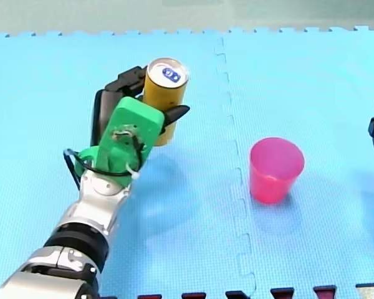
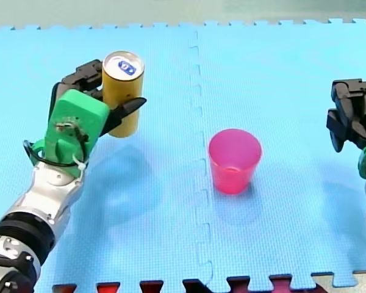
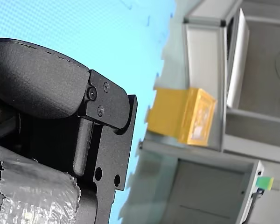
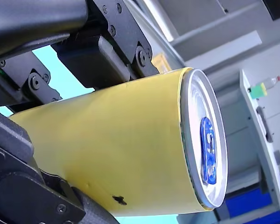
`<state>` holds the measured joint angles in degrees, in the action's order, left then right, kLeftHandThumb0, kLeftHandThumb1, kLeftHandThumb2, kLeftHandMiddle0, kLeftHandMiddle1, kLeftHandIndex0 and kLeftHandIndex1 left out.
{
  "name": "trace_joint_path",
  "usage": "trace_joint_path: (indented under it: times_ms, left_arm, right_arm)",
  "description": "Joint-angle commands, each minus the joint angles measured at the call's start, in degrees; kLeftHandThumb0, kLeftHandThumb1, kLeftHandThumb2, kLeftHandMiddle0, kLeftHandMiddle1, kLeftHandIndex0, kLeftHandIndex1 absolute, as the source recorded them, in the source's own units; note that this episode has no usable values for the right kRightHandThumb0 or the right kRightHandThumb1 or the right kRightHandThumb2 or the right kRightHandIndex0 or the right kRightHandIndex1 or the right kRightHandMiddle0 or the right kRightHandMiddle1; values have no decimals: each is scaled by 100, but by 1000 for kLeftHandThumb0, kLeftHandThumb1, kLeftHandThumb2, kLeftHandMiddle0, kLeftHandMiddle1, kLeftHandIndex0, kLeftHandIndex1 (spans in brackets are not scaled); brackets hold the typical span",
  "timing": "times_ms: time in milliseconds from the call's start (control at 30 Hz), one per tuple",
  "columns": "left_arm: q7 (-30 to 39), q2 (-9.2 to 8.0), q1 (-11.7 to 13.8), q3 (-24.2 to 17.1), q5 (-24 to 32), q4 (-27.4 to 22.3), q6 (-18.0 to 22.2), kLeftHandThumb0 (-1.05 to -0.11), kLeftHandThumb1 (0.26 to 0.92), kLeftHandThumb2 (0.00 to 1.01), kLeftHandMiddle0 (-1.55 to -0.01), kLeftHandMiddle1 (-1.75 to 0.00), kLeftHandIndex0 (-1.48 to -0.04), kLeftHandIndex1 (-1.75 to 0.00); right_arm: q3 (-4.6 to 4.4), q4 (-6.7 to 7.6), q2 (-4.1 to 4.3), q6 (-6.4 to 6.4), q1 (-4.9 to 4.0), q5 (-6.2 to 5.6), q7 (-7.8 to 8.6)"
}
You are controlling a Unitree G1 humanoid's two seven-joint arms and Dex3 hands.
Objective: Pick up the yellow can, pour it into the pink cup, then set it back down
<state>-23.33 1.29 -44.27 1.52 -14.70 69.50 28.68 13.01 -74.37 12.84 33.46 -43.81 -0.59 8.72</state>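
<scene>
The blue foam mat (image 2: 280,73) spans the scene. The left hand (image 2: 76,125), far left, is clamped on the upright yellow can (image 2: 123,91), apparently lifted. The right hand (image 2: 349,119) hangs at the right edge, grip unclear. The pink cup (image 2: 233,162) stands between them.

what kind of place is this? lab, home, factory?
Probably a robotics lab test bay: blue foam puzzle mat as work surface, left hand gripping a yellow can near a pink cup, right hand at the mat's right edge, grey metal cabinets beyond.
</scene>
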Motion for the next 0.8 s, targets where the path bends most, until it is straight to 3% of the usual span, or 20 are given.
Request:
trace_joint_path:
  times_ms: [0,467,767]
  left_arm:
    - [-93,8,-102,61,-37,-11,-52,-449,765,3,-1312,0,-1135,0]
    - [-387,106,-200,338,-209,43,-487,-494,781,3,-1304,0,-1129,0]
    - [-251,278,-325,368,-144,173,-713,-506,785,2,-1296,0,-1123,0]
  right_arm:
    - [-11,19,-5,19,-18,9,-35]
    - [-60,34,-29,-20,-16,23,-99]
    - [-72,22,-39,-86,-34,28,-76]
